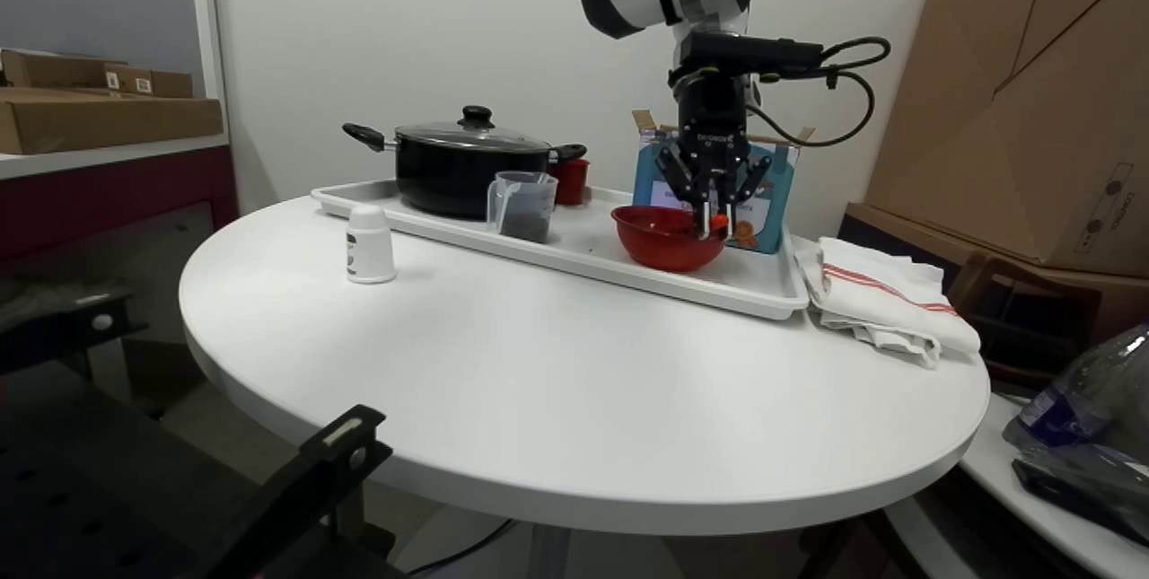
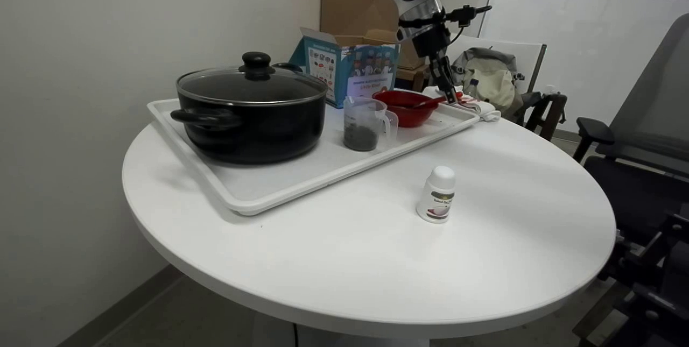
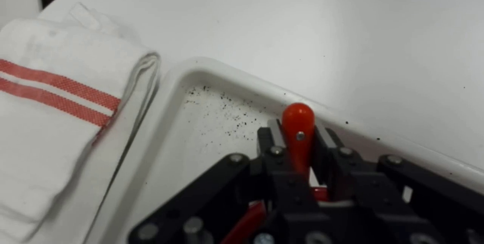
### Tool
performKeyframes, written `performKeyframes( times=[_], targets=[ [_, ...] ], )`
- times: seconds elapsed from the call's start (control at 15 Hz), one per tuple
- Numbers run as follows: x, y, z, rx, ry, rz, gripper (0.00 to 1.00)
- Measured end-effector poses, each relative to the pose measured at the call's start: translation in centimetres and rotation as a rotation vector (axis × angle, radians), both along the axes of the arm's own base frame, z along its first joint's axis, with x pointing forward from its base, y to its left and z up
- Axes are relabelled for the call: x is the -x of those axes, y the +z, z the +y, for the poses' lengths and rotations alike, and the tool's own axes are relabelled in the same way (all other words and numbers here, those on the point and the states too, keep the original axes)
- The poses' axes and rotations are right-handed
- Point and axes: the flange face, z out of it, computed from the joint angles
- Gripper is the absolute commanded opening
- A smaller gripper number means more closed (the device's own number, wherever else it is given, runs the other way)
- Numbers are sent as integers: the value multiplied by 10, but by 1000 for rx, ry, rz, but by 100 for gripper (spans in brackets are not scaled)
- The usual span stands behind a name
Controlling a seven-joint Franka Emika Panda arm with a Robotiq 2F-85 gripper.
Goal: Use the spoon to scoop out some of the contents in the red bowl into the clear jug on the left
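The red bowl (image 1: 660, 247) sits on the tray's right part and shows in both exterior views (image 2: 410, 117); part of its rim (image 3: 246, 224) shows behind the fingers in the wrist view. My gripper (image 1: 715, 227) is over the bowl's rim, fingers down, and shut on the handle end of a red spoon (image 3: 298, 117). The spoon (image 2: 430, 102) slants down into the bowl; its scoop end and the bowl's contents are hidden. The clear jug (image 1: 530, 200) stands upright on the tray by the pot, with dark material at its bottom (image 2: 360, 137).
A black lidded pot (image 2: 253, 132) and a small red cup (image 1: 572, 179) stand on the white tray (image 1: 583, 263). A blue box (image 1: 763, 211) is behind the bowl. A folded towel (image 3: 53, 96) lies beside the tray. A white bottle (image 2: 436, 199) stands on the table. Dark specks dot the tray.
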Motion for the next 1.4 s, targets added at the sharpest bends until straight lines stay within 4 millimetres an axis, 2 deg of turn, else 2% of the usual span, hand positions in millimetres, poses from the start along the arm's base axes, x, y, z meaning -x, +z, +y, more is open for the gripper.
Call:
performKeyframes(
  times=[0.53, 1.0, 1.4],
  targets=[
    [-2, 2, -5, 64, 49, 0, 11],
    [-2, -7, 11, 177, 212, 0, 11],
    [14, -14, 21, 317, 358, 20, 11]
  ],
)
